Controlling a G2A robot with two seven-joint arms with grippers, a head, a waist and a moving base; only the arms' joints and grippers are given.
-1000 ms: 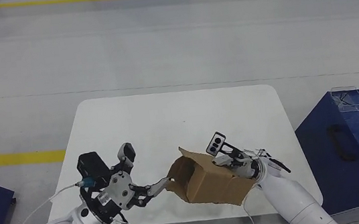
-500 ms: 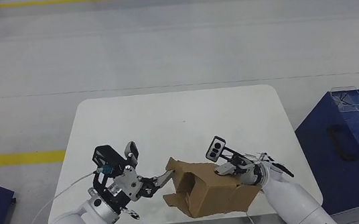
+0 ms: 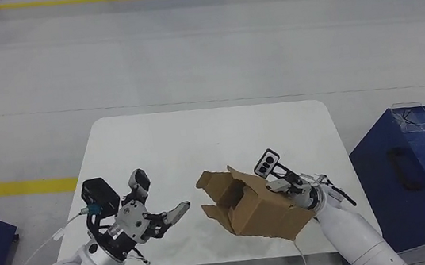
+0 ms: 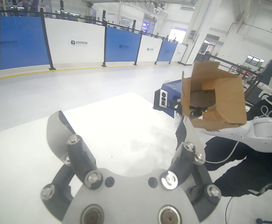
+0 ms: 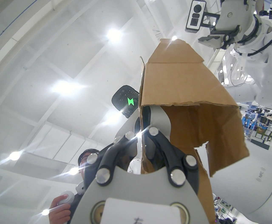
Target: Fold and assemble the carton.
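**One carton held by one of two grippers over a white table**

There are two grippers, one carton and one table. At the table's (image 3: 197,134) near left, the left gripper (image 3: 173,216) hovers with its two fingers spread wide and nothing between them. At the table's near right, the right gripper (image 5: 146,127) pinches a side wall of the brown cardboard carton (image 3: 249,204), one finger inside the wall and one outside. The carton is lifted off the tabletop and tilted. Its open end faces the left gripper, with loose flaps standing out around the opening. A clear gap of bare tabletop separates the spread fingers from the nearest flap, and nothing lies between them.

Beside the table's right edge stands one dark blue bin (image 3: 416,163). On the floor to the table's left runs one yellow line (image 3: 19,187). Far beyond the table is a row of blue and white barrier panels (image 4: 21,46).

Half a second ago the left gripper's fingertip was at the carton's flap. It has since drawn back toward the table's near left corner, and the carton has swung farther from the near edge.
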